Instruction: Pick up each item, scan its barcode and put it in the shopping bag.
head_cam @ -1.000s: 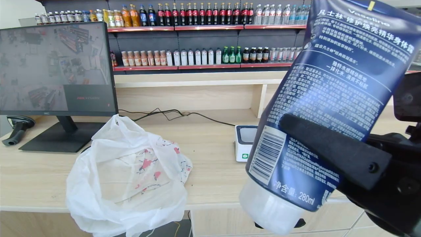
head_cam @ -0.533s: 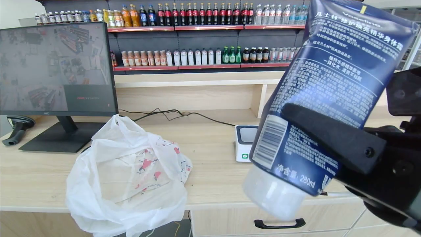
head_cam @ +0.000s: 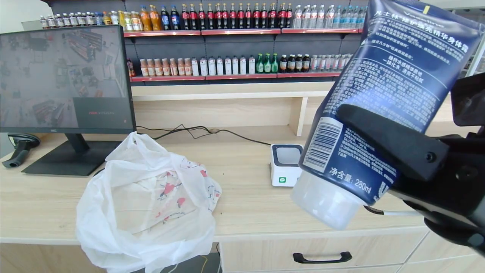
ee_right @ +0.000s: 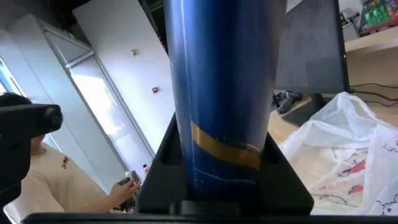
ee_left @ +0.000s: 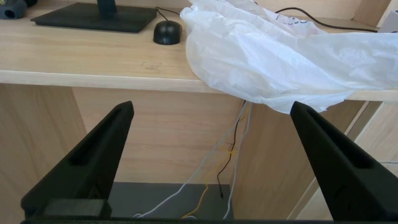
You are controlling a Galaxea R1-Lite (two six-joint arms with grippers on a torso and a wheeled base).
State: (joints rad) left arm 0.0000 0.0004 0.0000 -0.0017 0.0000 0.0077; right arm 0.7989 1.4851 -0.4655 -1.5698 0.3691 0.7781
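My right gripper (head_cam: 363,125) is shut on a dark blue lotion tube (head_cam: 394,83), held high at the right, close to the head camera. The tube's clear cap (head_cam: 326,199) points down and left, and its barcode (head_cam: 323,144) faces the head camera. The same lotion tube (ee_right: 217,87) stands between the right gripper's (ee_right: 221,155) fingers in the right wrist view. Behind the cap, a white barcode scanner (head_cam: 286,165) sits on the wooden counter (head_cam: 246,189). A white shopping bag (head_cam: 147,204) lies open at the counter's front left. My left gripper (ee_left: 214,118) is open in front of the counter edge, pointing level.
A monitor (head_cam: 64,79) on a stand occupies the counter's back left, with a handheld scanner (head_cam: 17,149) beside it and a black mouse (ee_left: 166,32) near the bag. Cables (head_cam: 197,132) run along the back. Shelves of bottles (head_cam: 235,17) fill the wall behind. A drawer handle (head_cam: 321,258) sits below the counter.
The right gripper has moved the tube slightly to the right, uncovering a little more of the scanner. Bag and left gripper's surroundings look unchanged.
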